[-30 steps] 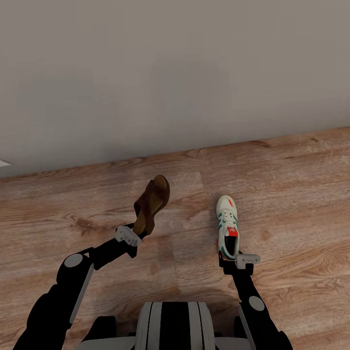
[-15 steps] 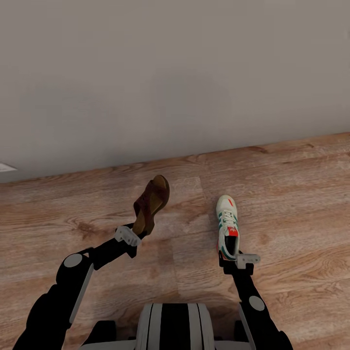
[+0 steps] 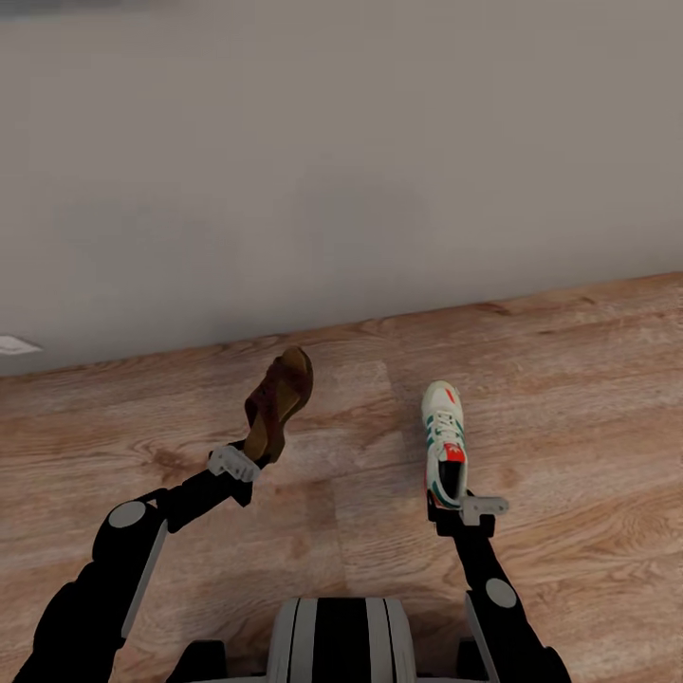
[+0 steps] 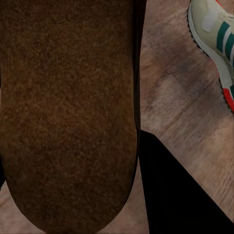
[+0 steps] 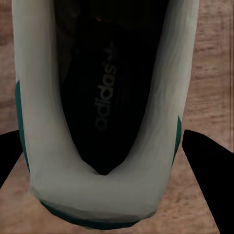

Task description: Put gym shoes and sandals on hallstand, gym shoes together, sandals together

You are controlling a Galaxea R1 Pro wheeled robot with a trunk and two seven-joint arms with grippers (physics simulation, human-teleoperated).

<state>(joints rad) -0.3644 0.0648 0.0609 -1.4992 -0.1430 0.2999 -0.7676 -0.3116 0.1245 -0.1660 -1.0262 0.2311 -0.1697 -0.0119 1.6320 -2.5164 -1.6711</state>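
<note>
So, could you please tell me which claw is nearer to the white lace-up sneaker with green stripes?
Right. The right claw grips the white lace-up sneaker at its heel; the left claw is off to its side, holding the brown sandal.

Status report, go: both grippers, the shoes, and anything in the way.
Left gripper shut on sandal, held up. Right gripper shut on gym shoe at its heel. Bare wall ahead, corridor floor below.

bare floor (image 3: 569, 398) around both arms, blank wall (image 3: 379, 171) ahead
</note>
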